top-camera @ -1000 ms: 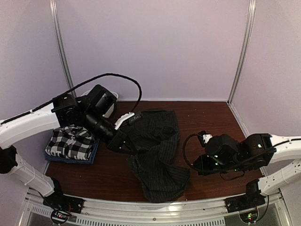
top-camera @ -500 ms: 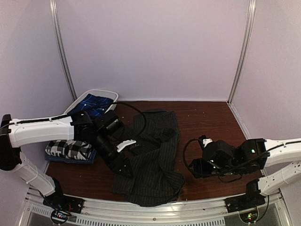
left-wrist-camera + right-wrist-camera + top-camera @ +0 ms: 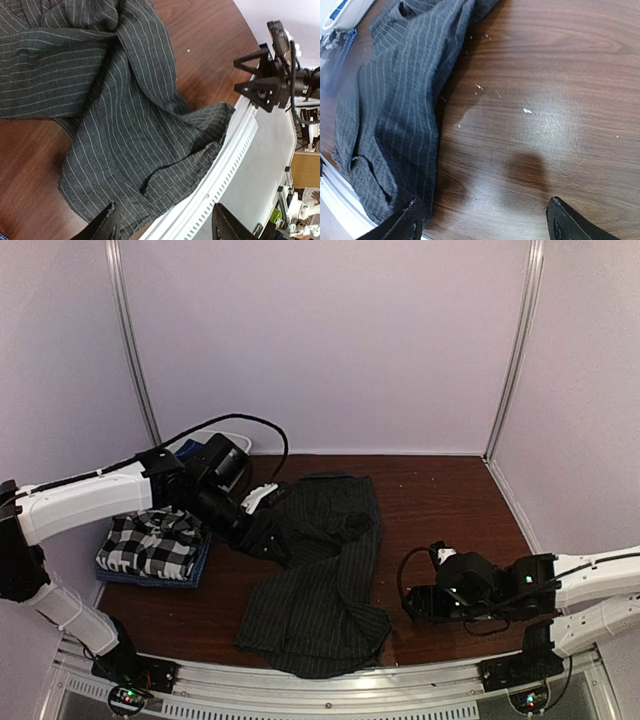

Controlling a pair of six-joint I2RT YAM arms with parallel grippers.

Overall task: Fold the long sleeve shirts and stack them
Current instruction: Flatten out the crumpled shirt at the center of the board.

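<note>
The right gripper sits low over the desk near its front edge, fingers wide apart and empty. Just to its left lies the striped shirt, rumpled and spread, its hem reaching the desk's near edge. Farther back, the left gripper hangs over that shirt's left side, fingers also apart, holding nothing. Left of it, the checked shirt rests folded on a blue shirt.

Folded shirt left of spread shirt
</note>
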